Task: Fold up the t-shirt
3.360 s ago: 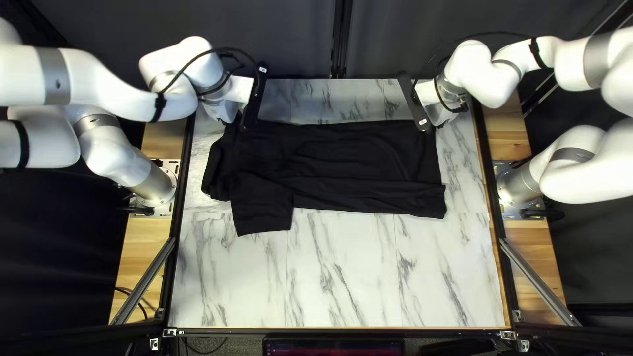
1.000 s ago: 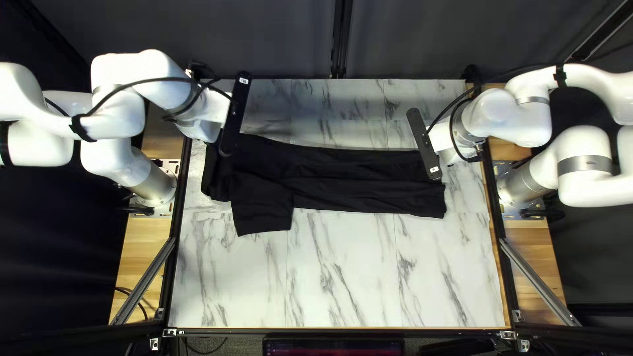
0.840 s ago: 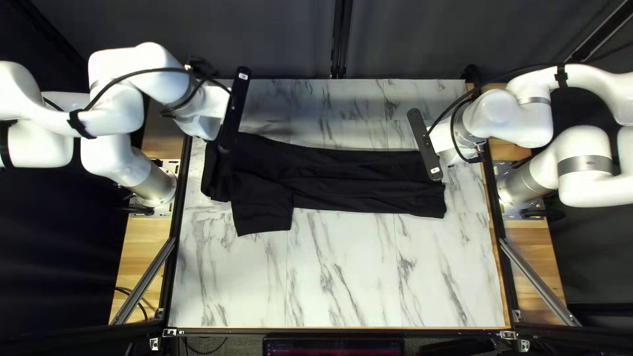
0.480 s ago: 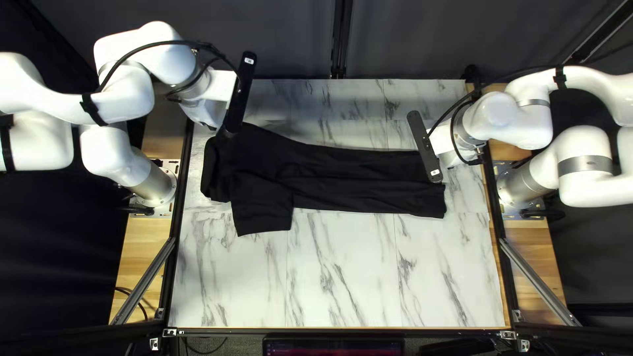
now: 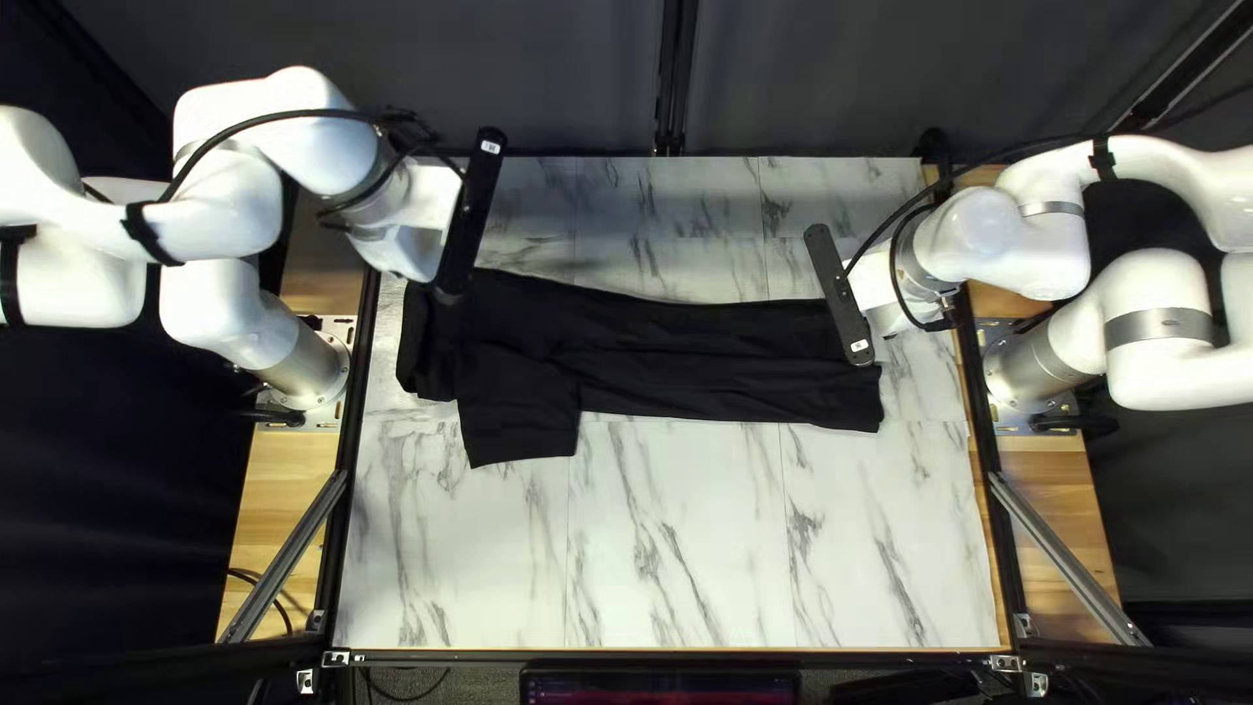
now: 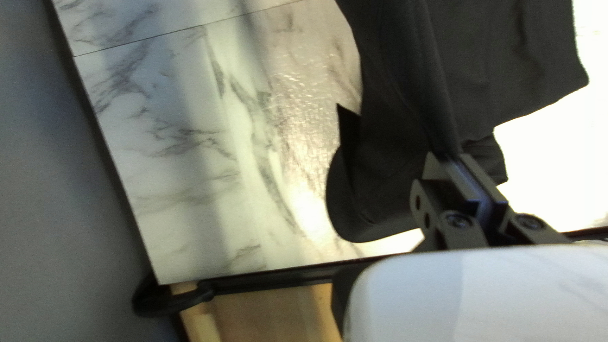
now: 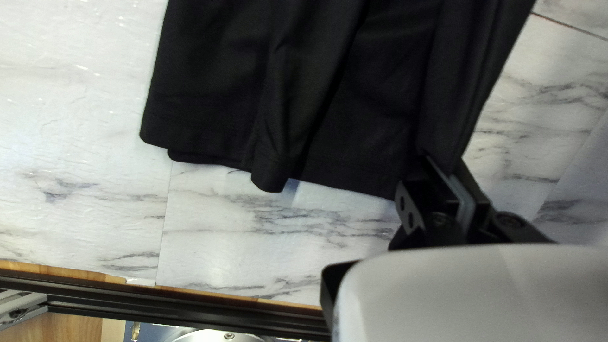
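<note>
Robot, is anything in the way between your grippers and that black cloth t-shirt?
Nothing that I can see. My black two-fingered left gripper and black two-fingered right gripper are both shut right on the black cloth t-shirt, each pinching a bit near its far side, above the white, grey-veined table.

In the top left view, a dark bar at the upper left hides the fingertips of the left gripper, and another dark bar at the right hides those of the right gripper. The side edges cut off both arms; the bottom edge crops a screen. Both wrist views cut off the shirt; the cloth squeezed between each gripper's fingers is hidden.
</note>
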